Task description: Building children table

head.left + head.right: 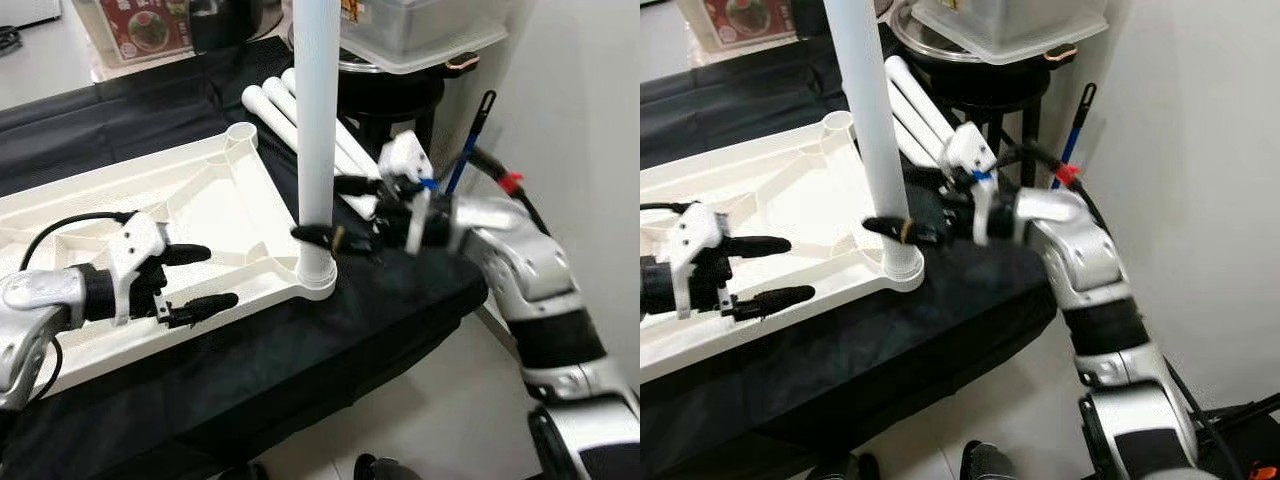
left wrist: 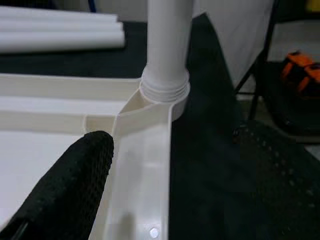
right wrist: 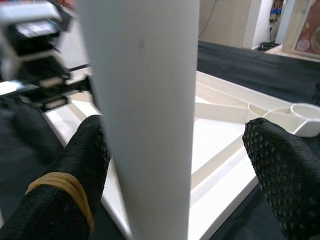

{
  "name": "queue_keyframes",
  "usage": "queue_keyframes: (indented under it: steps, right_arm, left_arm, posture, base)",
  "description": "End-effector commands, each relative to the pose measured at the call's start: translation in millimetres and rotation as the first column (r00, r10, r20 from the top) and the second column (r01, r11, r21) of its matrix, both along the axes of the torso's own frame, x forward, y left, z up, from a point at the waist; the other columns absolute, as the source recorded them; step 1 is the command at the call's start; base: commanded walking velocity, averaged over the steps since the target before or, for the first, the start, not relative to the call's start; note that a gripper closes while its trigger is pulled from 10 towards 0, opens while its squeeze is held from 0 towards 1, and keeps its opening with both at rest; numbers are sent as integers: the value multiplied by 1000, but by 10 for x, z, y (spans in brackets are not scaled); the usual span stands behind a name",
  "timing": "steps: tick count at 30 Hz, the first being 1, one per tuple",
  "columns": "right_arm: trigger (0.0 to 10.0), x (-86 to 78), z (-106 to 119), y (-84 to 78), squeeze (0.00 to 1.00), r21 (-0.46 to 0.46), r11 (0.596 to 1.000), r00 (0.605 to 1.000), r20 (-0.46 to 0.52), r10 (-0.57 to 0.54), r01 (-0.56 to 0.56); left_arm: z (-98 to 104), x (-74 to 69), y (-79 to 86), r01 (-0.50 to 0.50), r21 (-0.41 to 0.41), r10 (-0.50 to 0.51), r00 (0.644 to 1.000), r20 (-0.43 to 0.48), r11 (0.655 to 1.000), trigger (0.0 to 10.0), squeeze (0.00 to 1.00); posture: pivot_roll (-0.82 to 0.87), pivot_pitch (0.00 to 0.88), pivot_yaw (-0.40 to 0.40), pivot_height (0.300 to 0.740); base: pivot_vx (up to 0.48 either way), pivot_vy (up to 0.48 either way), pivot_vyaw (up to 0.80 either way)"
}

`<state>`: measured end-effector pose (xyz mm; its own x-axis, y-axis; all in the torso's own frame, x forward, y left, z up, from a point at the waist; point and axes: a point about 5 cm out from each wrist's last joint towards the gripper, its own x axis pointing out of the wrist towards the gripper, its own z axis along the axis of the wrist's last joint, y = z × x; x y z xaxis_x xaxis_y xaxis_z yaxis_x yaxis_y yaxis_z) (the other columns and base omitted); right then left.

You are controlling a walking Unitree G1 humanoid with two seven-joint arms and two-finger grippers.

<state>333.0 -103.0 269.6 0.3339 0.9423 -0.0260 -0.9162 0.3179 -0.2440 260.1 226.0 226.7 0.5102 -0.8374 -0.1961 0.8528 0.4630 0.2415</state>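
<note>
Upright white leg (image 1: pixel 317 110) seated in the corner socket (image 1: pixel 318 276) of the inverted tabletop (image 1: pixel 150 215), at the centre of the head view, close to the edge of the black-draped bench (image 1: pixel 400 300).

Right gripper (image 1: pixel 338 212): fingers spread to either side of the leg just above the socket; one finger (image 3: pixel 75 185) touching the tube, the other (image 3: pixel 285 170) well apart. No pinch on the leg.

Left gripper (image 1: pixel 200 277): fingers spread over the tabletop rim at 8 o'clock, nothing between them.

Probable faults:
- Thread visible at the socket collar, so possibly not fully seated; sideways push from the right gripper likely to tilt or cross-thread the leg.
- Tabletop unclamped; twisting torque likely to slide it toward the bench edge.

Clearances: drop-off immediately at 5 o'clock of the socket. Spare legs (image 1: pixel 290 110) lying at 12 o'clock, stool (image 1: pixel 400 95) and blue-handled tool (image 1: pixel 468 145) near at 2 o'clock, restricting the right elbow. Open room over the tabletop interior at 10 o'clock.
</note>
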Motion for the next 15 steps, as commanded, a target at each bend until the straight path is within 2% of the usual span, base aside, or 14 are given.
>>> queue_keyframes:
  steps: [1,2,3,4,5,6,7,8,15]
  right_arm:
    - [10000,-13,-47,41,0,-23,999,1000,-3,27,-27]
    - [10000,-16,-46,53,0,-45,998,999,7,46,-46]
    - [10000,-16,-46,53,0,-45,998,999,7,46,-46]
    - [7922,-18,-49,43,0,-61,997,998,7,54,-54]
    - [7922,-18,-49,43,0,-61,997,998,7,54,-54]
    - [4431,-11,-58,17,0,-84,994,997,6,75,-74]
    - [4431,-11,-58,17,0,-84,994,997,6,75,-74]
    - [0,-8,-62,1,0,-87,993,997,1,81,-80]
    - [0,10,-111,38,0,-98,992,997,3,81,-80]
  left_arm:
    - [48,-54,27,22,-15,-22,1000,-7,1000,10000,0]
    - [132,-142,54,66,-67,-66,998,-4,996,10000,0]
    - [132,-142,54,66,-67,-66,998,-4,996,10000,0]
    - [187,-167,82,74,-92,-74,997,6,993,10000,0]
    - [187,-167,82,74,-92,-74,997,6,993,10000,0]
    - [271,-182,120,67,-120,-64,997,32,991,10000,0]
    - [271,-182,120,67,-120,-64,997,32,991,10000,0]
    - [289,-164,132,53,-134,-47,998,43,990,10000,0]
    - [248,-145,136,29,-158,-23,999,40,987,10000,0]
  posture:
    - [4,200,-26,740]
    - [4,200,-28,740]
    - [4,200,-28,740]
    - [6,202,-32,740]
    - [6,202,-32,740]
    - [4,204,-31,740]
    - [4,204,-31,740]
    - [4,204,-30,740]
    - [-5,200,-32,740]
  base:
    - [0,0,0]
    - [0,0,0]
    - [0,0,0]
    - [0,0,0]
    - [0,0,0]
    - [0,0,0]
    - [0,0,0]
    - [0,0,0]
    - [0,0,0]
